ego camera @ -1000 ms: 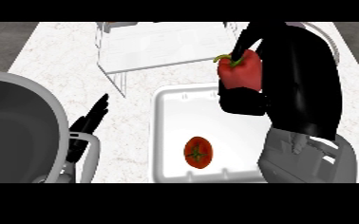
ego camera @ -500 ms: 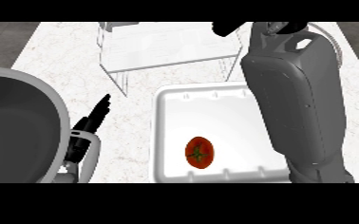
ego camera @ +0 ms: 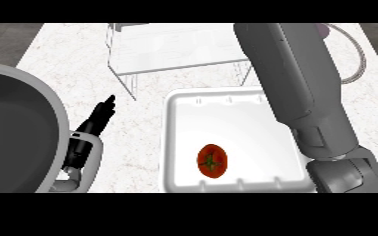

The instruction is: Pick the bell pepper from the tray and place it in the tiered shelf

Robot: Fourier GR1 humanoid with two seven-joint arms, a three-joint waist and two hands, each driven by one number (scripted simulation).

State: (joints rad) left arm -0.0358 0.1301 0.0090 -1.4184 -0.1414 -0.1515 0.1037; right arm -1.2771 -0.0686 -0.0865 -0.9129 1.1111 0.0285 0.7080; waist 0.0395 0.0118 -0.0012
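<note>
Right forearm (ego camera: 295, 85) reaches across the white tray (ego camera: 181, 130) toward the view's top edge; right hand out of view, so its fingers can't be told. Bell pepper not visible anywhere. Clear tiered shelf (ego camera: 173, 50) sits behind the tray on the marble counter (ego camera: 140, 125). A tomato (ego camera: 212, 161) lies in the tray. Left hand (ego camera: 97, 118) rests at left, fingers straight and together.
</note>
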